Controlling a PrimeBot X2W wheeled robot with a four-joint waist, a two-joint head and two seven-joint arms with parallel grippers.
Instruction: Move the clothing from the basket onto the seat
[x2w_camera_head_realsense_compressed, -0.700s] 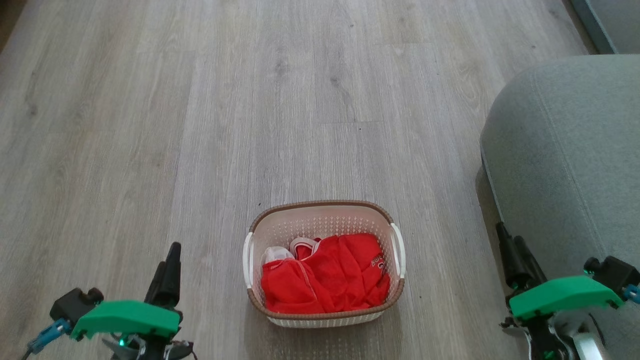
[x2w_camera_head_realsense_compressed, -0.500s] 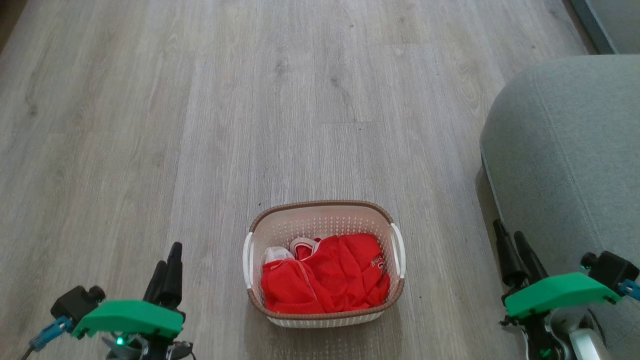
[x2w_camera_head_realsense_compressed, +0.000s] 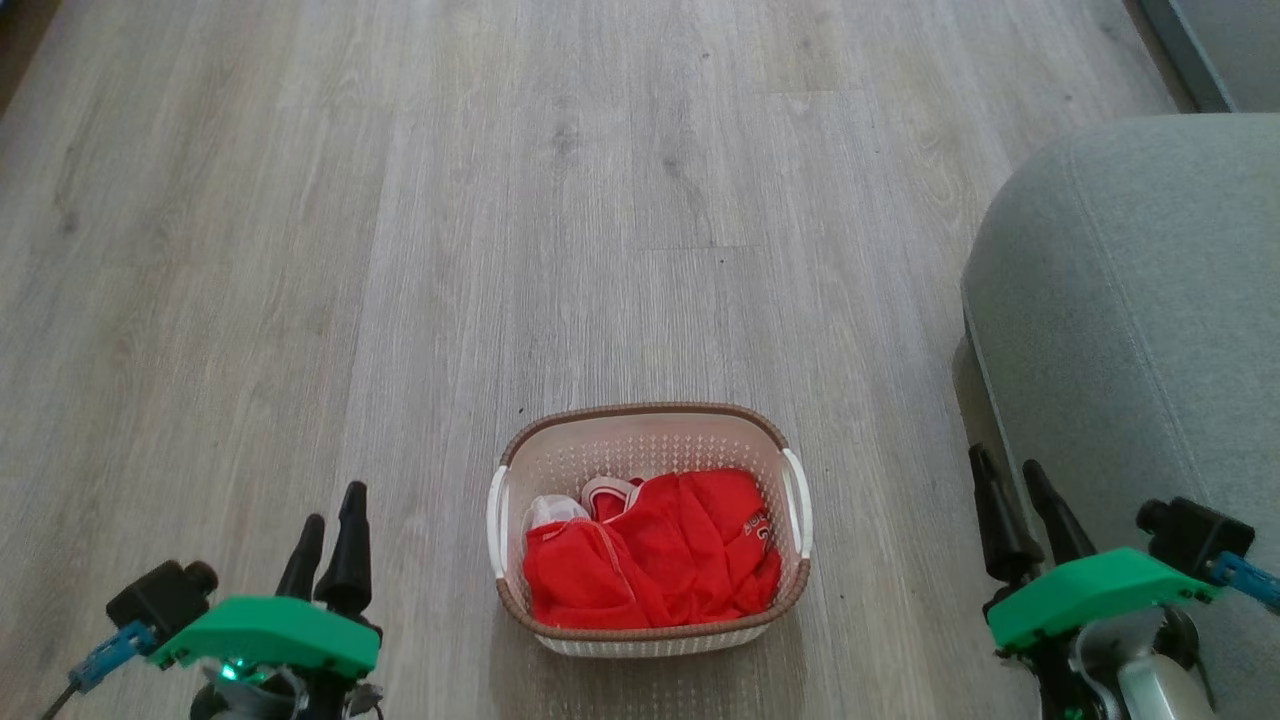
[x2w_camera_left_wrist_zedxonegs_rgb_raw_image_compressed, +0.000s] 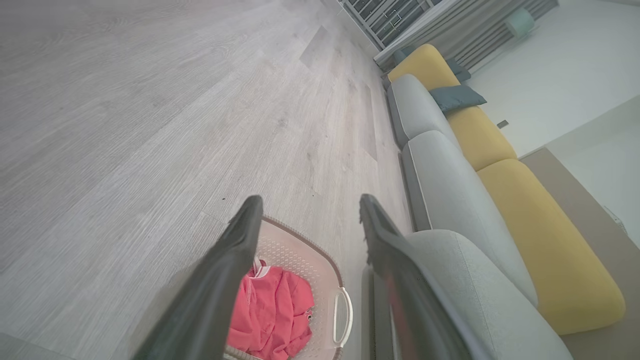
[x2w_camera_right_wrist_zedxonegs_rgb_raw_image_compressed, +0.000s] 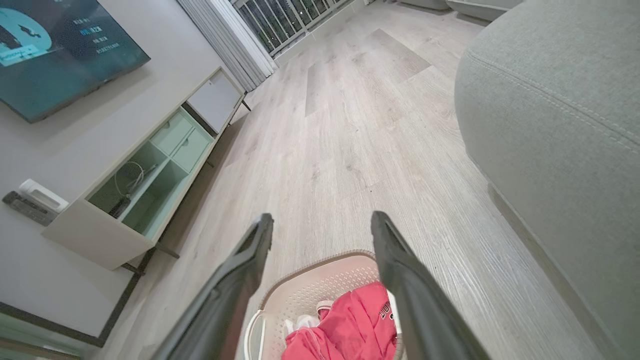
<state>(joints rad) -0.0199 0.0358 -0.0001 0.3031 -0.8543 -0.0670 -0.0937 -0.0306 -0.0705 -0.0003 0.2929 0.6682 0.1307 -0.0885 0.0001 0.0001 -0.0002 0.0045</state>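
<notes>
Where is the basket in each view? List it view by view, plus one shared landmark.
Head view: basket low, centre.
Left wrist view: basket at the bottom edge, near centre, partly cut off.
Right wrist view: basket at the bottom edge, centre, partly cut off.
Shared landmark: grey seat, right of the basket in every view.

Pale wood-plank floor (x2w_camera_head_realsense_compressed: 400, 250): basket (x2w_camera_head_realsense_compressed: 650, 445) stands on it mid-view, seat (x2w_camera_head_realsense_compressed: 1130, 300) rests well apart, right side
</notes>
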